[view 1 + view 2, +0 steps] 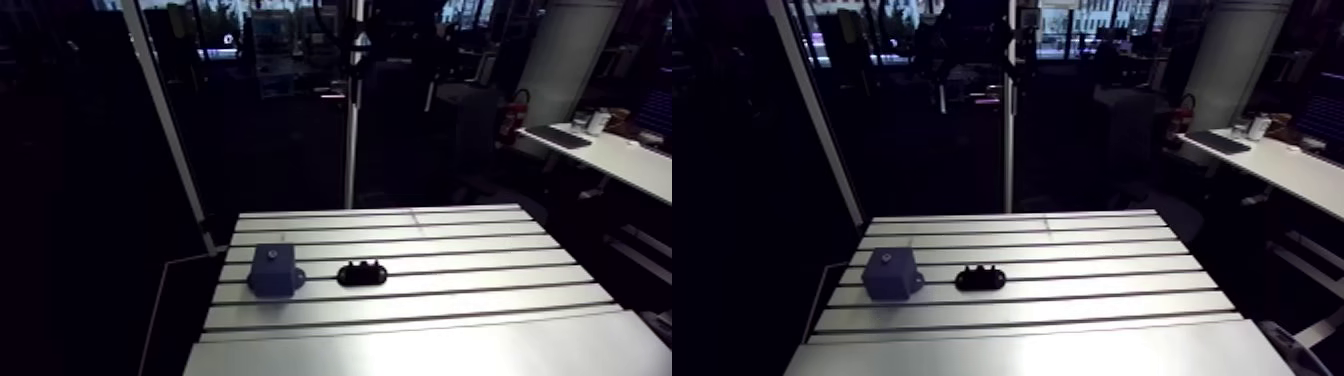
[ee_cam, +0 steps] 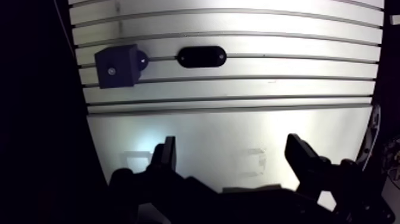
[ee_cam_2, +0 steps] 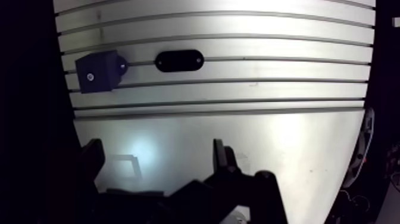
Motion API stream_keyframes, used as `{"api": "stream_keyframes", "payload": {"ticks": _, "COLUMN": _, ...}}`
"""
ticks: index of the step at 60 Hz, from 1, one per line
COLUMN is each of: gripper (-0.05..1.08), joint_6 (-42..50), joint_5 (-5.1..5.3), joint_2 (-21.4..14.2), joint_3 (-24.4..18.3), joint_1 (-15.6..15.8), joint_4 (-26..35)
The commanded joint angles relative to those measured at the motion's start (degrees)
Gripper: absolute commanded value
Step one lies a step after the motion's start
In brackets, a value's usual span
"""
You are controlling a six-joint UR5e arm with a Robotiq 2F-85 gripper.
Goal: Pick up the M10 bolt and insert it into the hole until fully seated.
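Note:
A dark blue block [image 2: 117, 65] with a small silver bolt head on its upper face sits on the slotted aluminium table [image 2: 286, 65]. Just beside it lies a black oval holder [image 2: 202, 56]. In the arm view the holder [image 1: 363, 273] carries small dark bumps on top; whether they are bolts is too dim to tell. My gripper [image 2: 232, 156] hangs over the smooth front part of the table, well short of both objects. It is open, its two fingers [image 2: 165, 156] wide apart with nothing between them. The arm view does not show the gripper.
The block [image 1: 275, 268] stands near the table's left edge, with darkness beyond it. Several slots run across the table behind and in front of the two objects. A smooth plate [image 2: 238, 131] forms the near part of the table.

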Motion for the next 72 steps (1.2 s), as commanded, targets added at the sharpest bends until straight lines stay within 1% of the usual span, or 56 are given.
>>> {"api": "stream_keyframes", "payload": {"ticks": 1, "gripper": 0.00, "joint_6": 0.0, "joint_5": -0.28, "joint_2": 0.5, "joint_3": 0.0, "joint_1": 0.1, "joint_4": 0.3}}
{"api": "stream_keyframes", "payload": {"ticks": 8, "gripper": 0.00, "joint_6": 0.0, "joint_5": -0.46, "joint_2": 0.5, "joint_3": -0.1, "joint_1": 0.1, "joint_4": 0.4}}
{"api": "stream_keyframes", "payload": {"ticks": 10, "gripper": 0.00, "joint_6": 0.0, "joint_5": -0.62, "joint_2": 0.6, "joint_3": -0.1, "joint_1": 0.1, "joint_4": 0.5}}
{"api": "stream_keyframes", "payload": {"ticks": 11, "gripper": 0.00, "joint_6": 0.0, "joint_5": -0.87, "joint_2": 0.9, "joint_3": -0.1, "joint_1": 0.1, "joint_4": 0.5}}
{"api": "stream_keyframes", "payload": {"ticks": 16, "gripper": 0.00, "joint_6": 0.0, "joint_5": -1.16, "joint_2": 1.2, "joint_3": -0.4, "joint_1": 0.8, "joint_4": 0.5}}
{"api": "stream_keyframes", "payload": {"ticks": 25, "gripper": 0.00, "joint_6": 0.0, "joint_5": -1.10, "joint_2": 1.3, "joint_3": -0.3, "joint_1": 1.2, "joint_4": 0.6}}
{"api": "stream_keyframes", "payload": {"ticks": 30, "gripper": 0.00, "joint_6": 0.1, "joint_5": -1.10, "joint_2": 1.4, "joint_3": -0.2, "joint_1": 2.0, "joint_4": 0.6}}
{"api": "stream_keyframes", "payload": {"ticks": 40, "gripper": 0.00, "joint_6": 0.1, "joint_5": -1.17, "joint_2": 1.8, "joint_3": -0.1, "joint_1": 2.7, "joint_4": 0.6}}
{"api": "stream_keyframes", "payload": {"ticks": 72, "gripper": 0.00, "joint_6": 0.2, "joint_5": -1.17, "joint_2": 2.3, "joint_3": -0.7, "joint_1": 2.8, "joint_4": 0.6}}
